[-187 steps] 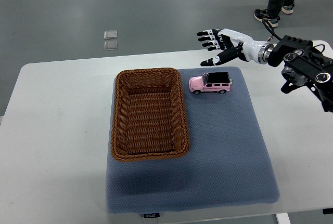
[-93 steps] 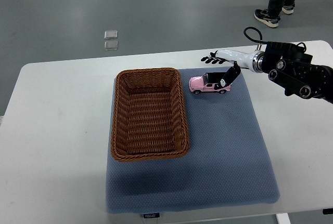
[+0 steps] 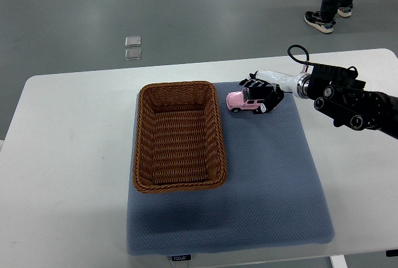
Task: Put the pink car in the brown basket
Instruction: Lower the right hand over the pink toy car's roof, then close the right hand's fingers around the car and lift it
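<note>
since half a second ago my right hand (image 3: 263, 94) has dropped onto the car (image 3: 244, 101), fingers curled over its rear. car's long axis runs left-right, nose toward the basket (image 3: 178, 136) just left.

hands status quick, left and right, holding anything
Left robot hand: not in view.
Right robot hand: fingers curled around the rear of the pink car, which sits on the blue mat beside the brown basket.

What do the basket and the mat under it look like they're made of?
The brown basket looks like woven wicker or rattan: ribbed strands and a braided rim, matte. The blue mat seems to be soft fabric or foam, judging by its fine dotted texture and rounded edges; which one is unclear.
</note>
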{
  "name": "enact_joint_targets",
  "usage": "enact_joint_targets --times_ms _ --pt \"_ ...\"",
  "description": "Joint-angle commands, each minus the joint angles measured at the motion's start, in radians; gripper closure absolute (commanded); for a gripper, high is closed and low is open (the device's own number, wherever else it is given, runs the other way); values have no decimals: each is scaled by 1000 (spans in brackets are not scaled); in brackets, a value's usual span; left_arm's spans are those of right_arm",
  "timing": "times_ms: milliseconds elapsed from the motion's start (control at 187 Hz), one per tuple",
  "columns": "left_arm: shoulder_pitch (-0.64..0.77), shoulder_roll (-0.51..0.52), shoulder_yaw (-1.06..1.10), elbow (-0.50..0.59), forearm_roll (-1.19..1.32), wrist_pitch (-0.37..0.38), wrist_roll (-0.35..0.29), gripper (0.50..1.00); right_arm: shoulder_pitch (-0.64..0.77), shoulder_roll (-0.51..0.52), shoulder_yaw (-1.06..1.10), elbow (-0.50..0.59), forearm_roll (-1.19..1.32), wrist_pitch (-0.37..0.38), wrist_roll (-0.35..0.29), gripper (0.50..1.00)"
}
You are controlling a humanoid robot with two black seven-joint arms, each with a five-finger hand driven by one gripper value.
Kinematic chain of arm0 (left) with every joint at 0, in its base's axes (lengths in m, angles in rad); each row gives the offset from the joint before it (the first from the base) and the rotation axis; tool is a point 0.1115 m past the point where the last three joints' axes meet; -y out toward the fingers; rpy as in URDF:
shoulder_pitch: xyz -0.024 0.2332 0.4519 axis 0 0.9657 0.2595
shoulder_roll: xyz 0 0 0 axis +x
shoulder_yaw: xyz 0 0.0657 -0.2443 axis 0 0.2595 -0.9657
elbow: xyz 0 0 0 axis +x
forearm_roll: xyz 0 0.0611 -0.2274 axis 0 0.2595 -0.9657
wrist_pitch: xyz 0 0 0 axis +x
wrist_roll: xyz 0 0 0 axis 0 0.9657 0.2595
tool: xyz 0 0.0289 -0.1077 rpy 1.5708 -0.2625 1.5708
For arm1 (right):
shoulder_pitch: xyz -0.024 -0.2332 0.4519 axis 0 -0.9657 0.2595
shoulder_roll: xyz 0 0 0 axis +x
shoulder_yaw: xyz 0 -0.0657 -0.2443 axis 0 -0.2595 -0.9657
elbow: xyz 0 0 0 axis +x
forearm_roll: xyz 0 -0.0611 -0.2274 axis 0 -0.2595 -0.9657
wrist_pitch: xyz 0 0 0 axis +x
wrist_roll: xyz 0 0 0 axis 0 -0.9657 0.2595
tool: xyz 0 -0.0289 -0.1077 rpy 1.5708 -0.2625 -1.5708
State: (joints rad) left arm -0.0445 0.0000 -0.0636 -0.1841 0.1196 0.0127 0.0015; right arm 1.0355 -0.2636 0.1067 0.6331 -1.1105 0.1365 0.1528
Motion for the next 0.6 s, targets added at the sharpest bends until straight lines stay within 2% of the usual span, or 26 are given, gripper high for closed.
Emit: enact_joint_targets --times_ms 0,107,166,225,439,525,594 --pt "0 0 -1 2 0 1 0 500 -2 3 -16 -1 0 -5 1 756" --pt "0 0 -1 2 0 1 0 500 -2 4 -36 -3 0 -11 2 891" --pt "0 0 -1 2 0 1 0 500 -2 9 -48 -4 0 -15 4 934" --pt "0 0 -1 2 0 1 0 500 -2 10 -55 -6 0 -34 4 1000" --pt "0 0 -1 2 0 0 0 500 61 -17 -55 11 3 6 5 1000" --pt "-2 0 -1 2 0 0 0 500 109 -89 -45 30 5 60 5 1000" --pt "0 0 -1 2 0 0 0 500 161 -146 -41 85 12 104 7 1000"
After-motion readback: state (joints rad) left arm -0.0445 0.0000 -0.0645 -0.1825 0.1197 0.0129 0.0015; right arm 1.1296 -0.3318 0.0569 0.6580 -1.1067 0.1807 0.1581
